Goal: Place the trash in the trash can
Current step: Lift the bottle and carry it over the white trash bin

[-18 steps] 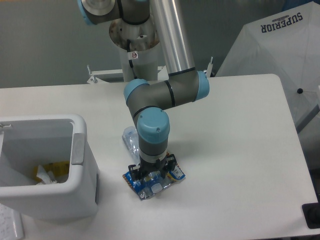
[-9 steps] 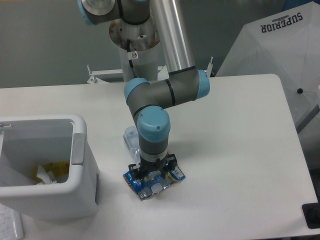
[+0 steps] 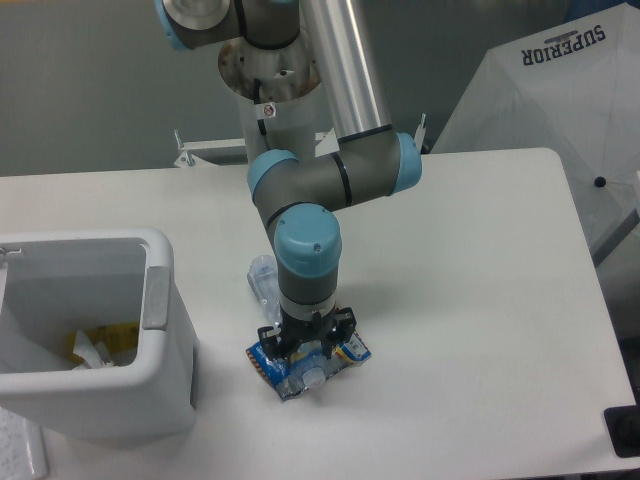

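The blue-and-yellow foil wrapper [image 3: 345, 349] lies flat on the white table just right of the trash can. My gripper [image 3: 306, 350] points straight down onto the wrapper, its fingers spread apart and its tips above the foil. The wrapper still rests on the table. The crushed clear bottle [image 3: 262, 279] lies on the table just behind the gripper, partly hidden by my arm. The white boxy trash can [image 3: 160, 300] stands at the left front, with some yellow and white scraps inside.
A white folded umbrella [image 3: 560, 110] marked SUPERIOR stands off the table's right rear corner. The arm's base [image 3: 270, 100] rises at the table's back edge. A dark object [image 3: 625, 432] sits at the front right corner.
My gripper has moved slightly up above the wrapper. The wrapper and bottle have not visibly shifted.
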Robot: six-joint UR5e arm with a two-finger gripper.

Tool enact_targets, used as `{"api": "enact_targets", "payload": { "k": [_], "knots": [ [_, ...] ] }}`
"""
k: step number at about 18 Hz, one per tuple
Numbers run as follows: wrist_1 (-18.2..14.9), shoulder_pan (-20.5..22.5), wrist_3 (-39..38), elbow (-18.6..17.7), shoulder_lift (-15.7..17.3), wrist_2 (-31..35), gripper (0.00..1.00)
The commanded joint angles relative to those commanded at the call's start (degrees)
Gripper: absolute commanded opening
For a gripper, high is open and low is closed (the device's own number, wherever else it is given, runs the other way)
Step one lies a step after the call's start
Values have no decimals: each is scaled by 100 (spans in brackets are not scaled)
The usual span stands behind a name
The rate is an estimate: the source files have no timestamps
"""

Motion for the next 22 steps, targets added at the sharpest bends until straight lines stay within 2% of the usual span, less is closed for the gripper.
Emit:
{"api": "enact_targets", "payload": {
  "k": [6, 8, 10, 14, 17, 22],
  "knots": [
    [9, 26, 27, 87, 184, -9, 67],
    [9, 26, 35, 455, 211, 0, 67],
    [0, 87, 0, 973, 246, -9, 67],
    [210, 246, -35, 1826, 238, 0, 67],
    [492, 351, -44, 2117, 290, 0, 67],
    [519, 387, -281, 2461, 702, 26, 67]
  ]
}}
